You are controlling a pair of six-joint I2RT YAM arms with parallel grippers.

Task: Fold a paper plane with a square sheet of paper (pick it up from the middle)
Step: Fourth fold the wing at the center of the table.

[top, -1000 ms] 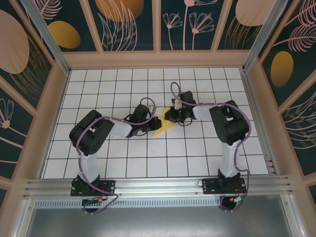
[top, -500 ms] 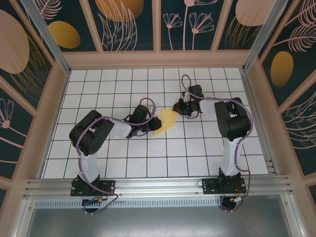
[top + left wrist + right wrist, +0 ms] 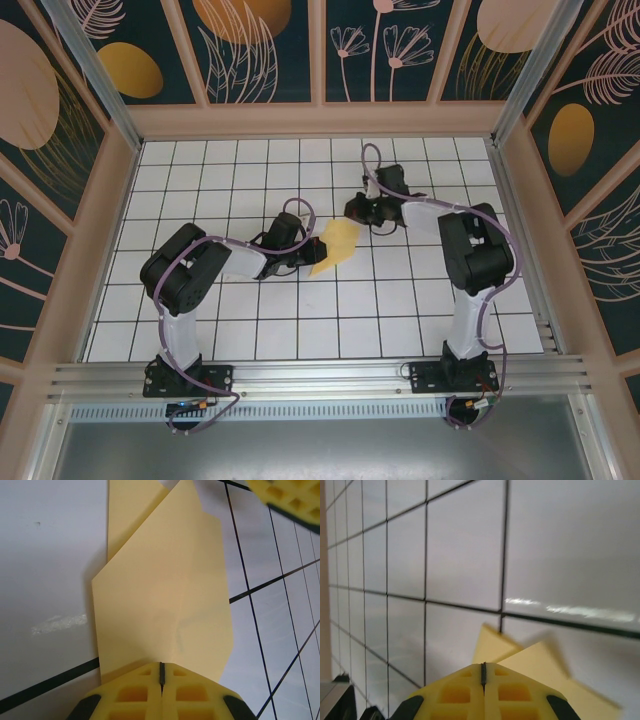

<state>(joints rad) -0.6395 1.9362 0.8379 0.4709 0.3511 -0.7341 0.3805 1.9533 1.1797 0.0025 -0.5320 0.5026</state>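
Left gripper [image 3: 306, 257] jaws shut, tips meeting the 9 o'clock edge of the part-folded yellow sheet of paper [image 3: 338, 243]; whether it pinches or presses the edge is unclear. The sheet lies near the centre of the tiled worktop [image 3: 250, 320], with layered flaps showing. Right gripper [image 3: 352, 210] jaws shut, empty, at the sheet's 1 o'clock, just clear of it.

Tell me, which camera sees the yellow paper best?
The left wrist view: the yellow paper is close and sharp, with its folded layers plain. The top external view shows it small and far. The right wrist view catches blurry corners of it.
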